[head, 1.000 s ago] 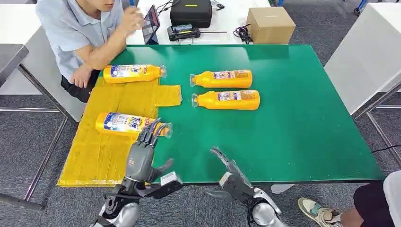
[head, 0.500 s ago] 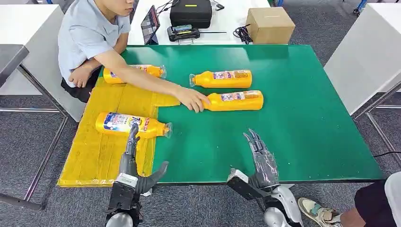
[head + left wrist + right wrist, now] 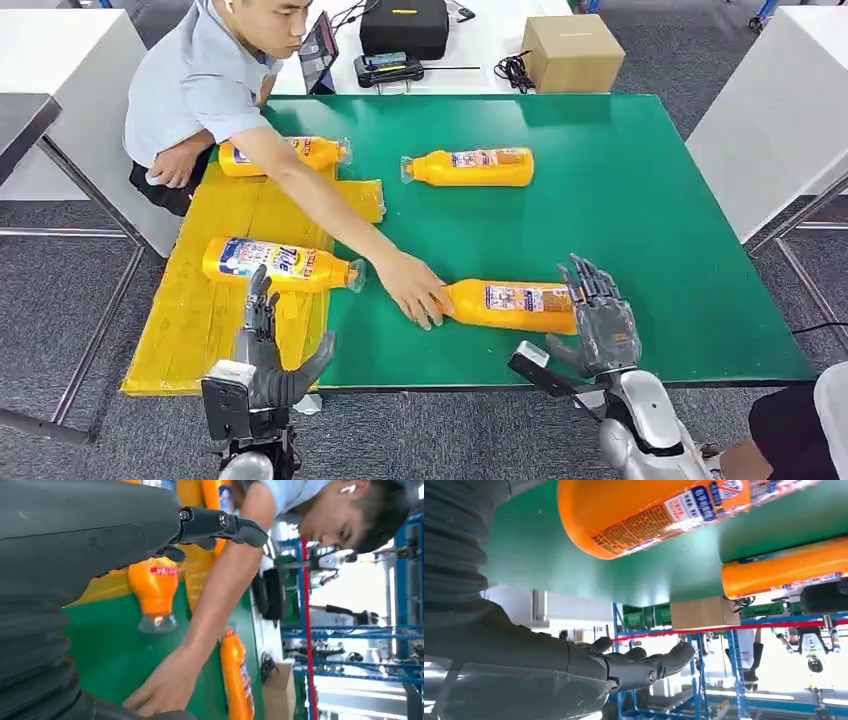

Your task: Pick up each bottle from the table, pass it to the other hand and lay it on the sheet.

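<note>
Head view shows the right hand (image 3: 603,318) with its fingers spread and straight, standing at the base end of the near bottle (image 3: 512,305) on the green table (image 3: 650,200); whether the fingers touch the bottle, I cannot tell. A person's hand (image 3: 418,292) holds the neck end of this same bottle. The left hand (image 3: 268,345) is at the near edge of the yellow sheet (image 3: 220,330), its fingers apart and pointing up, holding nothing. Just beyond it one bottle on the sheet (image 3: 282,264) lies on its side, with its cap over the green surface. A far sheet bottle (image 3: 305,152) lies partly behind the person's arm, and a far table bottle (image 3: 470,167) lies alone on the green.

Right wrist view shows the rounded base of the near bottle (image 3: 659,512) close above the open fingers (image 3: 639,667), with a gap between them. Left wrist view shows the clear cap of the sheet bottle (image 3: 154,590) and the person's forearm (image 3: 220,595) crossing the table.

To the right of the near bottle the green surface is bare up to the table edge.
</note>
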You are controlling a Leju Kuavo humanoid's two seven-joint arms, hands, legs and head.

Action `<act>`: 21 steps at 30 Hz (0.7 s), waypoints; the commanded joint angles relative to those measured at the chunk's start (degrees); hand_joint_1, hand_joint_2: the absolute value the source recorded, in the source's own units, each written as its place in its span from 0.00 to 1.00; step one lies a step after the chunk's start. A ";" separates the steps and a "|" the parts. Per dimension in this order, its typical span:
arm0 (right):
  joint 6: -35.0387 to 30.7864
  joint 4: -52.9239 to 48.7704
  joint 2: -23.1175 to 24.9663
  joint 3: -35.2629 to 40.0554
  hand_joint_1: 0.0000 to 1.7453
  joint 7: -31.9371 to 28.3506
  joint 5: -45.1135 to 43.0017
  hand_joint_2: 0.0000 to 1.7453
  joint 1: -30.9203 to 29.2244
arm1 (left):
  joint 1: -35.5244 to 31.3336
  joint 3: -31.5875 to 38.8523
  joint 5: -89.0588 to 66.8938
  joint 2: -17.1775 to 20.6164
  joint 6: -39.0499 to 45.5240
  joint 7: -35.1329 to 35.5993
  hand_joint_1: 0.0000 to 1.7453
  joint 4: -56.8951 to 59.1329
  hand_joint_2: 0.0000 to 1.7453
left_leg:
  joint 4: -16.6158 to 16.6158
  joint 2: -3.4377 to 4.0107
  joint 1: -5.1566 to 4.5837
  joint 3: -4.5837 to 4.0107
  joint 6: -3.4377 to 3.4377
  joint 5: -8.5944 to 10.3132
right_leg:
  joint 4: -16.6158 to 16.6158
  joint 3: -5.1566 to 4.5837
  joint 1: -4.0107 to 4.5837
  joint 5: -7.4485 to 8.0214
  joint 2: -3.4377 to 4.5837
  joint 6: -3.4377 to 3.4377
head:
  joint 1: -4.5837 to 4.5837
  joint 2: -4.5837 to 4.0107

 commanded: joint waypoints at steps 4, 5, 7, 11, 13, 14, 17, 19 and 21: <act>3.83 7.38 -1.91 3.44 0.00 -0.41 -4.82 1.00 -4.70 | -1.33 -1.69 3.09 1.19 -1.29 1.11 0.00 3.93 1.00 | -0.03 0.10 0.10 0.28 -0.12 -0.10 | -0.11 0.29 0.11 -0.04 0.07 -0.15 | 0.00 0.00; 4.43 8.55 -1.49 3.64 0.00 -0.70 -5.61 1.00 -5.11 | -1.57 -1.95 3.19 1.24 -1.41 1.26 0.00 4.48 1.00 | -0.05 0.09 0.05 0.21 -0.09 -0.05 | -0.09 0.21 0.06 -0.02 0.06 -0.11 | 0.00 0.00; 5.43 9.22 -0.96 3.45 0.00 -1.54 -7.58 1.00 -5.21 | -1.81 -2.15 3.23 1.28 -1.41 1.31 0.00 4.97 1.00 | -0.05 0.12 0.07 0.22 -0.11 -0.07 | -0.10 0.22 0.08 -0.01 0.10 -0.13 | 0.00 0.00; 5.13 12.23 -0.24 5.09 0.00 -1.06 -6.20 1.00 -6.72 | -2.54 -3.02 3.25 1.12 -2.06 1.71 0.00 6.42 1.00 | -0.05 0.11 0.07 0.28 -0.14 -0.09 | -0.10 0.28 0.09 -0.04 0.08 -0.17 | 0.00 0.00; 4.38 13.78 0.15 6.22 0.00 -0.64 -5.06 1.00 -8.04 | -2.92 -3.35 3.25 0.99 -2.34 1.90 0.00 6.82 1.00 | -0.03 0.16 0.10 0.30 -0.15 -0.11 | -0.11 0.29 0.13 -0.04 0.13 -0.18 | -0.02 0.00; 4.48 14.04 0.30 6.28 0.00 -0.62 -5.11 1.00 -8.35 | -2.99 -3.37 3.26 0.95 -2.35 1.90 0.00 6.92 1.00 | -0.03 0.17 0.07 0.24 -0.13 -0.08 | -0.09 0.22 0.09 -0.01 0.13 -0.15 | 0.00 0.00; 4.52 17.36 1.71 6.50 0.00 -0.97 -6.45 1.00 -10.91 | -3.56 -3.79 3.19 0.85 -2.69 1.98 0.00 7.63 1.00 | -0.04 0.19 0.06 0.22 -0.12 -0.07 | -0.09 0.19 0.08 0.01 0.16 -0.13 | 0.00 0.00; 3.60 19.71 2.11 7.11 0.00 -0.60 -5.60 1.00 -12.32 | -3.79 -3.97 3.25 0.80 -2.85 1.95 0.00 7.88 1.00 | -0.04 0.18 0.05 0.18 -0.09 -0.04 | -0.09 0.15 0.07 0.03 0.15 -0.11 | 0.00 0.00; 3.98 22.54 2.69 7.47 0.00 -0.34 -5.46 1.00 -13.93 | -4.07 -4.33 3.12 0.83 -3.16 2.06 0.00 8.17 1.00 | -0.04 0.14 0.04 0.17 -0.09 -0.04 | -0.07 0.15 0.05 0.01 0.11 -0.10 | 0.00 0.00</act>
